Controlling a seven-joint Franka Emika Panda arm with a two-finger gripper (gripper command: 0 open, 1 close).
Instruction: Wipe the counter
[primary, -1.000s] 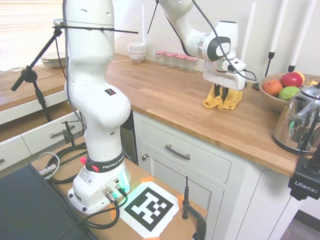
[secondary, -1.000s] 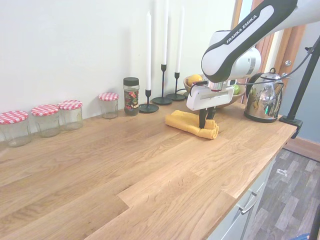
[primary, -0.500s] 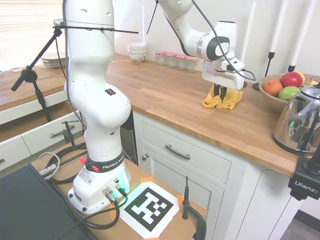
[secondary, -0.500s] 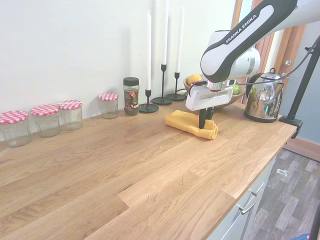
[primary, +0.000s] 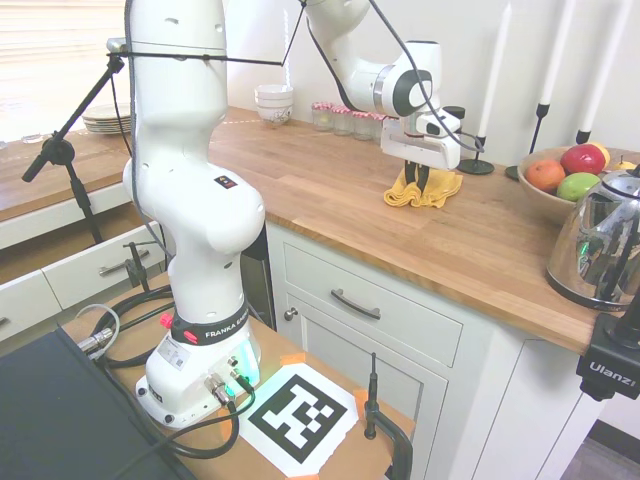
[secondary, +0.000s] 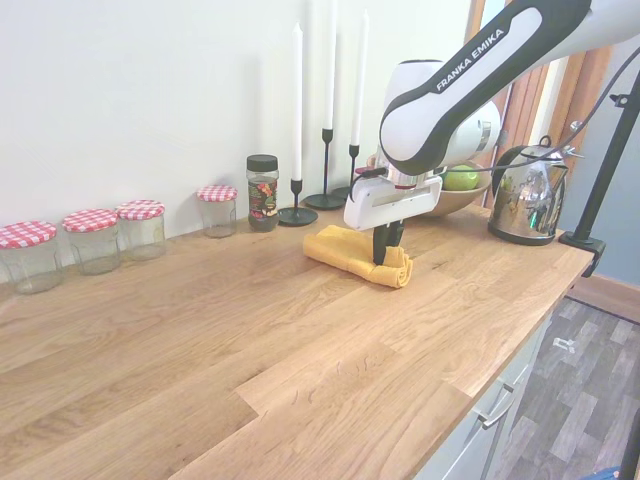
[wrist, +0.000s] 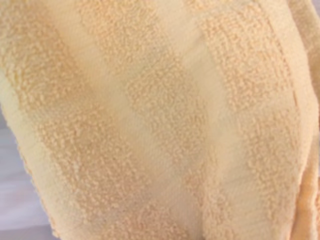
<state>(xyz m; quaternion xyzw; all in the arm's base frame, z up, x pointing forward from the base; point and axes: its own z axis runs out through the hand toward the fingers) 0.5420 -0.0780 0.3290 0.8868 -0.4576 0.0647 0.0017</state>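
The counter (primary: 330, 190) (secondary: 200, 330) is a long warm-brown wooden worktop on white cabinets. A folded yellow cloth (primary: 407, 191) (secondary: 335, 249) lies on it in front of the candlesticks. My gripper (primary: 421, 182) (secondary: 382, 257) points straight down and is shut on the cloth's near end, holding it against the wood. The wrist view is filled by the yellow terry cloth (wrist: 160, 120), out of focus.
Several red-checked jars (secondary: 90, 235) and a spice jar (secondary: 262, 191) line the wall. Black candlesticks (secondary: 325, 195), a fruit bowl (primary: 560, 180) and a steel kettle (primary: 605, 245) (secondary: 525, 205) stand to one side. White bowls (primary: 274, 103) sit at the far end.
The gripper has dragged the yellow cloth along the counter, away from the fruit bowl and kettle towards the jars. It stays shut on the cloth.
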